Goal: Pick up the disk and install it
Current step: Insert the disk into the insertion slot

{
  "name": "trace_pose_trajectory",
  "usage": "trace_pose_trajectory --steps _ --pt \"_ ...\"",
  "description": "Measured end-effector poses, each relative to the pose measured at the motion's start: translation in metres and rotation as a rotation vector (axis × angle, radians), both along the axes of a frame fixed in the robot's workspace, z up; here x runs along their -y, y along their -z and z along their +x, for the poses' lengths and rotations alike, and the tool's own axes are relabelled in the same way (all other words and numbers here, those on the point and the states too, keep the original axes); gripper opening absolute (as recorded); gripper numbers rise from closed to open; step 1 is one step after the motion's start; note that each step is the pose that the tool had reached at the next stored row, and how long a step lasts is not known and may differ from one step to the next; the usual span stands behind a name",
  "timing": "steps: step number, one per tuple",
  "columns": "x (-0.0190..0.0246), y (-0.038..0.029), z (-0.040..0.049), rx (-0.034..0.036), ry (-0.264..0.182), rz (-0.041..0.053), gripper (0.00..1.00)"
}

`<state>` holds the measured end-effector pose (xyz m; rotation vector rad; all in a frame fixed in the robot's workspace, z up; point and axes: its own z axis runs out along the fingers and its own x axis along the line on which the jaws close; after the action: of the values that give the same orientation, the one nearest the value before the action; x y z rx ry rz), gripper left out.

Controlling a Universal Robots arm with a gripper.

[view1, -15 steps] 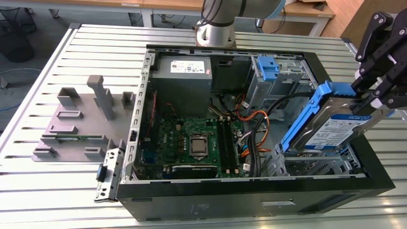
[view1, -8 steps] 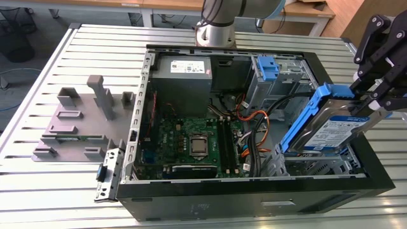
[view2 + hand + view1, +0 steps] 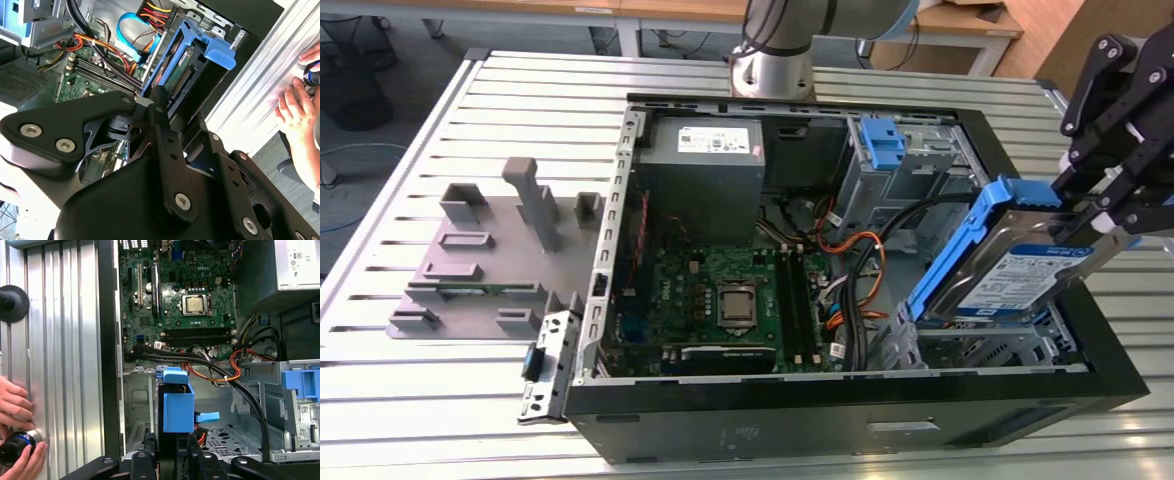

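Right now the gripper sits at the exterior view's right edge, its black fingers closed on the upper end of the disk. The disk is lifted and steeply tilted. Its labelled face points toward the lower right of the frame, and its blue bracket runs along the edge nearer the middle of the case. Its lower end dips into the metal drive cage in the lower right corner of the open computer case (whether it touches the cage I cannot tell).

Inside the case, the green motherboard lies in the middle and the grey power supply sits above it in the frame. Orange and black cables run between the board and the disk.

A grey plastic fixture stands on the ribbed metal table at the exterior view's left, right beside the case.

In the first wrist view, a person's hand rests on the table beside the case, just by a dark round object.
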<state>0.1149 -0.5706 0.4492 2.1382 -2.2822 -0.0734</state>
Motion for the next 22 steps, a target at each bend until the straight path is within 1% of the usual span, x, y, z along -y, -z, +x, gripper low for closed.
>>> trace_pose_trajectory --steps 8,22 --pt "0.0 0.0086 0.0 0.0 0.0 -0.0012 0.35" --pt "0.0001 0.0336 0.0 0.0001 0.0 -0.0015 0.35"
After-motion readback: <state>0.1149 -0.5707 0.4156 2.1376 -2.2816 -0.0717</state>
